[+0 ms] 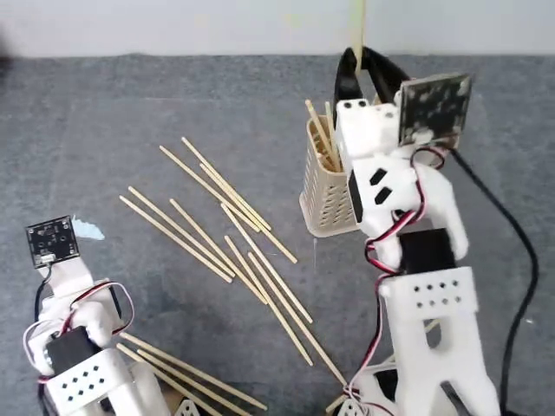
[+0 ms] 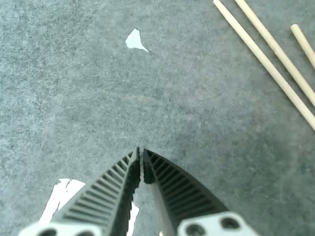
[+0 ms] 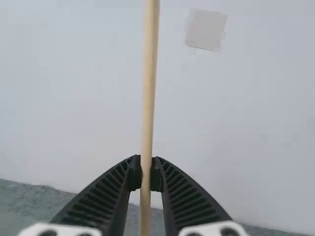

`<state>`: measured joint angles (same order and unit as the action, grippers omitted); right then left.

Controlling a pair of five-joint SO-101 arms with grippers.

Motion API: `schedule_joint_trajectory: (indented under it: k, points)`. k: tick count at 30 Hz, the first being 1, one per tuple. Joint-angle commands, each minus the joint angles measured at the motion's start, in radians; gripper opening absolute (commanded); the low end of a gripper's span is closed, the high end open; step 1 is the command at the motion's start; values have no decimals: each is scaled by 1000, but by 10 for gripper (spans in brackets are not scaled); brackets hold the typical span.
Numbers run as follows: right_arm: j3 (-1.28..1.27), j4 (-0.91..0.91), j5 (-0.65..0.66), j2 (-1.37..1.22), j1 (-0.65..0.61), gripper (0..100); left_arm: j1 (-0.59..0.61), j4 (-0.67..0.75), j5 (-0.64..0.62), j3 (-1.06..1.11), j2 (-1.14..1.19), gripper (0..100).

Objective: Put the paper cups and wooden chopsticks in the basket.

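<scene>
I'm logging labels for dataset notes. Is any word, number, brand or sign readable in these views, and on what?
No text can be read.
Pale square patch on the white wall: blank.
White paper scrap on the grey mat: no print.
Dark camera board on an arm: nothing legible.
Beige slotted plastic basket, loose wooden chopsticks: plain.

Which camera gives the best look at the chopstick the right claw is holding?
The right wrist view: the held chopstick runs straight up the picture, pinched in the right claw. The high view catches its upper end above that arm, near the basket. The left wrist view looks at loose chopsticks on the mat instead.
</scene>
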<state>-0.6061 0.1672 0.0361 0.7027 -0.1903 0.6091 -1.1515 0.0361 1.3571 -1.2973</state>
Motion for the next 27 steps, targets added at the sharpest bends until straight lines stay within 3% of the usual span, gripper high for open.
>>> schedule_joint_trajectory:
  k: [1, 11, 17, 27]
  points:
    - [-130, -206, -5, 30, 13, 8, -3, 21, -5, -2, -12, 13]
    - [-265, -278, -8, 30, 8, 31, -3, 23, -5, -2, -12, 13]
    - [-267, -271, -2, 30, 8, 244, -3, 23, -5, -2, -12, 13]
    - [-141, 84, -38, 189, -22, 210, -3, 23, -5, -2, -12, 13]
